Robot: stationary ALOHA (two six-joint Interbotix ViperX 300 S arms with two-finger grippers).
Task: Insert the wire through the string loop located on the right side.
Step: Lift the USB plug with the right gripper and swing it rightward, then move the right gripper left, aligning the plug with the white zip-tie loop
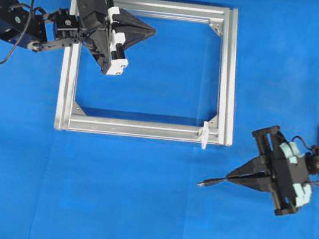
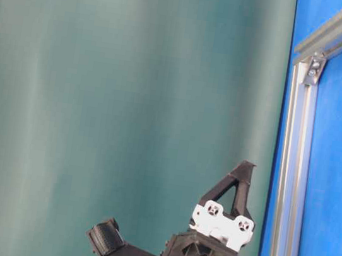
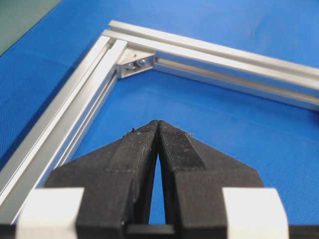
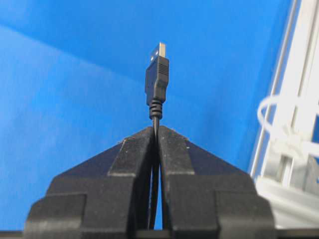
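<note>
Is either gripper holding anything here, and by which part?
The right gripper pinches the thin black wire just behind its plug; the left gripper is shut on nothing.

A blue tabletop [image 1: 133, 212] under even light, backed by what looks like a green curtain [image 2: 124, 96]

Wire [image 1: 213, 181] in right gripper [image 1: 236, 177], below-right of string loop [image 1: 204, 134] on frame [image 1: 229, 94].

No text, label, brand, number or sign can be read anywhere in these views.
</note>
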